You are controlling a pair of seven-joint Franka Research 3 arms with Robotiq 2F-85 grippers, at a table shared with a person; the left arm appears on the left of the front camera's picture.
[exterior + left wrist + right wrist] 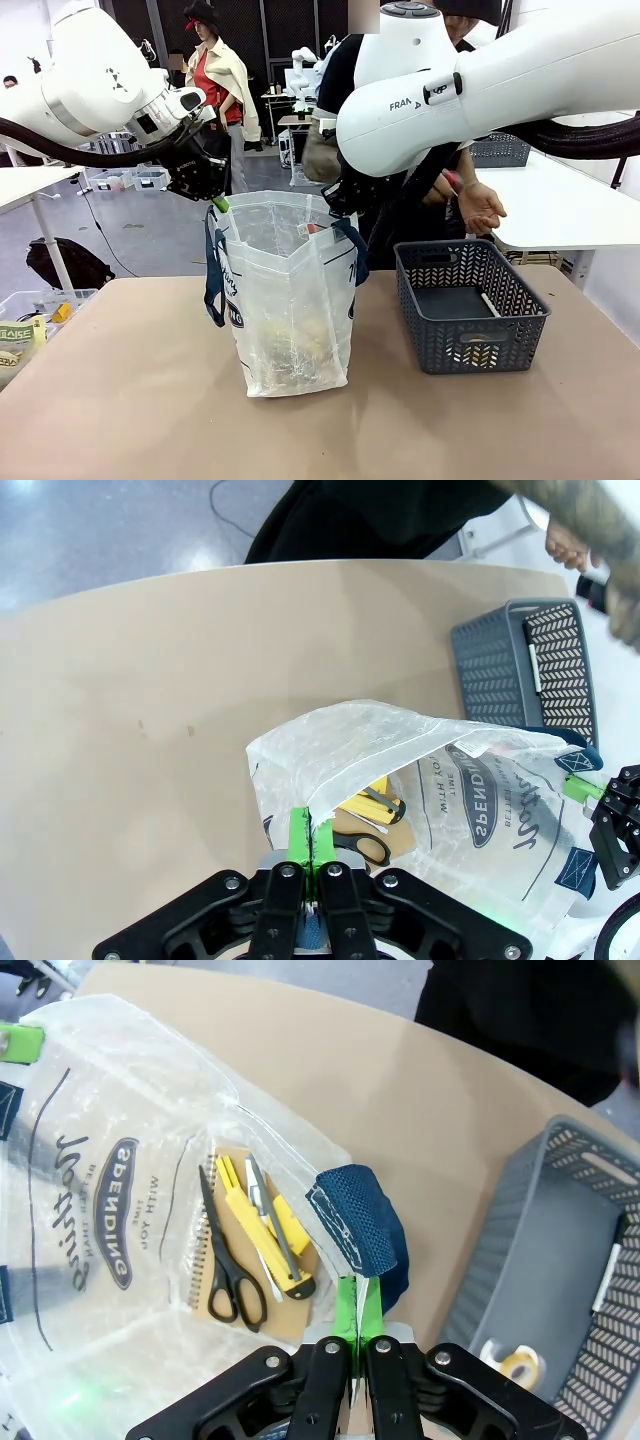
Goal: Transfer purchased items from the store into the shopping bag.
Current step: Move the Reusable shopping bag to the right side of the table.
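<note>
The shopping bag (290, 300) stands upright mid-table, its mouth held wide between both grippers. My left gripper (218, 203) is shut on the bag's left rim, the green pads (299, 832) pinching the plastic. On the opposite rim my right gripper (357, 1305) is shut beside the navy handle (360, 1225). At the bottom of the bag lie purchased items: a tan spiral notebook (235, 1165), black scissors (225, 1270) and a yellow cutter (265, 1230). The same scissors (360, 845) and the yellow cutter (375, 795) show in the left wrist view.
A dark grey mesh basket (470, 300) stands right of the bag, holding a tape roll (515, 1365) and a white strip (605, 1275). The person's hand (480, 205) is behind it, holding a small reddish thing. A bin of goods (25, 320) sits at the table's left edge.
</note>
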